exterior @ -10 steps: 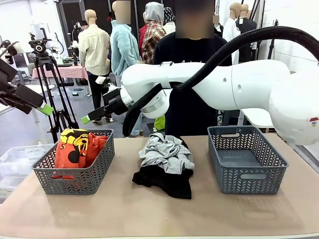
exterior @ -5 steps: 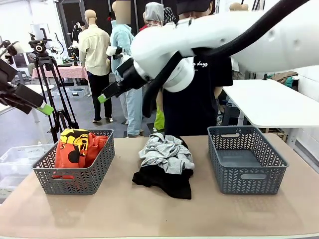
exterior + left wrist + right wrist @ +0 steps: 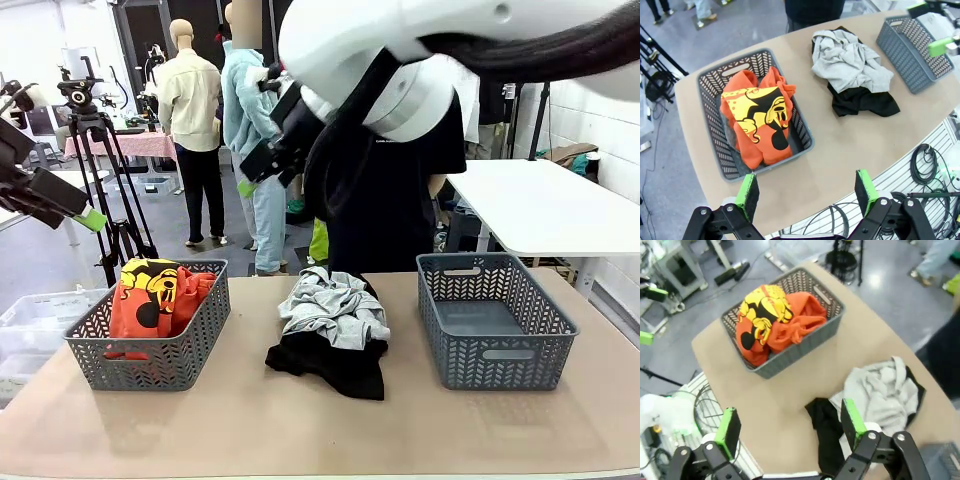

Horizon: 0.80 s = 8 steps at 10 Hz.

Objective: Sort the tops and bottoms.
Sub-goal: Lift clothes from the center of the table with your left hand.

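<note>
Orange-red shirt (image 3: 760, 120) is in the basket (image 3: 715, 150) ahead of your left gripper (image 3: 806, 192). Light grey sweatshirt (image 3: 880, 390) and black bottoms (image 3: 824, 422) lie unsorted below your right gripper (image 3: 791, 427). Both grippers are open and empty.

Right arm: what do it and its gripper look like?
The right arm is glossy white with rounded housings and a thick black cable hose looping along it. The right gripper is black; its two fingers carry bright green pads.
</note>
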Tool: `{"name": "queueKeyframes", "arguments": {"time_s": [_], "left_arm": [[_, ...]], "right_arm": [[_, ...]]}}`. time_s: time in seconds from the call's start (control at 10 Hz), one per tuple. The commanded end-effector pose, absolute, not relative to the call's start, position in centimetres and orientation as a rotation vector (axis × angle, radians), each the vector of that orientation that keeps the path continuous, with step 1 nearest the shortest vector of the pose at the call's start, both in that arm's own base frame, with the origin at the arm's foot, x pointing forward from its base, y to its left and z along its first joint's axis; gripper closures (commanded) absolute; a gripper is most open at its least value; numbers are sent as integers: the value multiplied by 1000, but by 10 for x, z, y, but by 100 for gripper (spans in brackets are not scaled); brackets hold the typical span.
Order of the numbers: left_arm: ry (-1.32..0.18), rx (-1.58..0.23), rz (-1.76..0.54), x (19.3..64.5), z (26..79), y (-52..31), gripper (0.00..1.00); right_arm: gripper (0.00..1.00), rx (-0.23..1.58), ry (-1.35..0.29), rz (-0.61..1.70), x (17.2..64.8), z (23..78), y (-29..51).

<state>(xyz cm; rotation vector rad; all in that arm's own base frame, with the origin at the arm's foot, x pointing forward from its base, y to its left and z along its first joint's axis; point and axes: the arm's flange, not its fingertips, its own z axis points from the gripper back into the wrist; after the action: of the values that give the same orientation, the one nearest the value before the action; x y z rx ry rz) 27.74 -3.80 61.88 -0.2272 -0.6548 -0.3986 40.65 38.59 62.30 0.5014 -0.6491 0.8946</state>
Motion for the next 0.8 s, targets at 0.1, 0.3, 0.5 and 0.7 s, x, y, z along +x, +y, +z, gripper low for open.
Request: {"name": "queueKeyframes", "arguments": {"time_s": [0.1, 0.3, 0.5, 0.7], "left_arm": [[-654, -229, -397, 279, 620, -38, 0], [-654, -229, -397, 279, 620, -38, 0], [-654, -229, -397, 279, 620, -38, 0], [-654, -229, -397, 279, 620, -38, 0]], "right_arm": [[0, 441, -710, 793, 363, 631, 336], [0, 466, -696, 818, 384, 646, 351], [0, 466, -696, 818, 384, 646, 351], [0, 401, -526, 832, 406, 622, 331]]}}
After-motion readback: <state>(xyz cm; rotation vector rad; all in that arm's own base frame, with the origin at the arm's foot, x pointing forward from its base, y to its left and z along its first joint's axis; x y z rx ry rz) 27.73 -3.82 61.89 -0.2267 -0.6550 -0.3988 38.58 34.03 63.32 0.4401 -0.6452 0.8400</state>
